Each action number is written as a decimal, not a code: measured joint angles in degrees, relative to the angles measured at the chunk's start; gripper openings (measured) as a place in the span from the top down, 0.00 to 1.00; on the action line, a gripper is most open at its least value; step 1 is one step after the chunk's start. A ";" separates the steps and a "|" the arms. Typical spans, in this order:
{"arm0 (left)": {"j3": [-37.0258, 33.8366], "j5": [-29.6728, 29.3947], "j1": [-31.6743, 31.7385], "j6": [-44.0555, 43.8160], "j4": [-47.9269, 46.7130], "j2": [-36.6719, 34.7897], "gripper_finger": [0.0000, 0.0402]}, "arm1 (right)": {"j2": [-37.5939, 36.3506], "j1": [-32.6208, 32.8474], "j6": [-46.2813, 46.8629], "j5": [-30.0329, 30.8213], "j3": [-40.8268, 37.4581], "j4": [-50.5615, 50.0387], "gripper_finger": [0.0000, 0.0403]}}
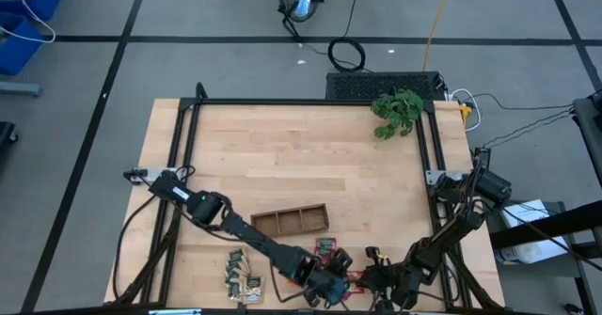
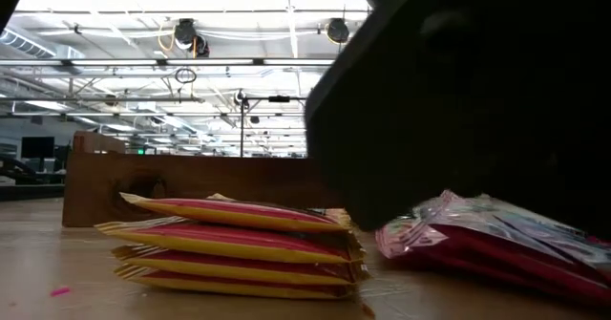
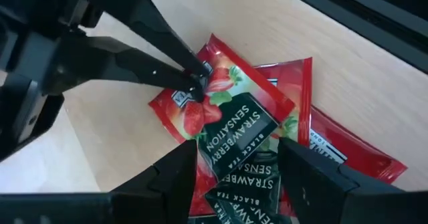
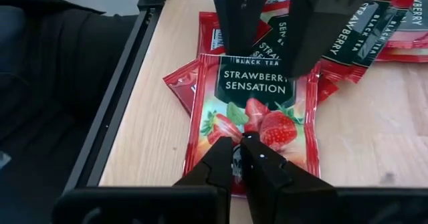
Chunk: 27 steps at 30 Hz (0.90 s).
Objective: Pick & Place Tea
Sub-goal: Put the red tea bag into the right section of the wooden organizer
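Observation:
A pile of red strawberry tea sachets lies flat on the wooden table by its near edge. The top sachet lies face up. My right gripper is shut, its tips down on that sachet's logo end. My left gripper is open and comes from the table's left. Its two fingers stand over the sachet's other end, one to each side of the dark label. Whether they touch it I cannot tell. My right gripper sets its shut fingertips on the top sachet's upper face, at the logo end near its short edge. The fingers slant down from the table's right and near side. The sachet lies flat on the pile. Whether any foil sits between the tips I cannot tell.
The long brown tray lies just beyond the pile. Stacked orange sachets are beside it, and dark green sachets lie further left. A black frame rail runs along the near edge. A leafy plant stands far right.

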 joint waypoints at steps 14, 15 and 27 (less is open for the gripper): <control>-0.04 -1.17 0.11 6.29 3.56 0.07 0.47 | 0.09 -0.07 0.11 1.03 -0.62 1.98 0.95; -0.04 -1.14 0.12 6.39 3.55 0.07 0.47 | 0.09 -0.09 -0.15 1.03 -0.62 2.30 0.95; -0.07 2.19 0.74 9.59 1.28 0.09 0.68 | 0.17 -0.07 -0.47 2.84 -0.62 2.53 0.95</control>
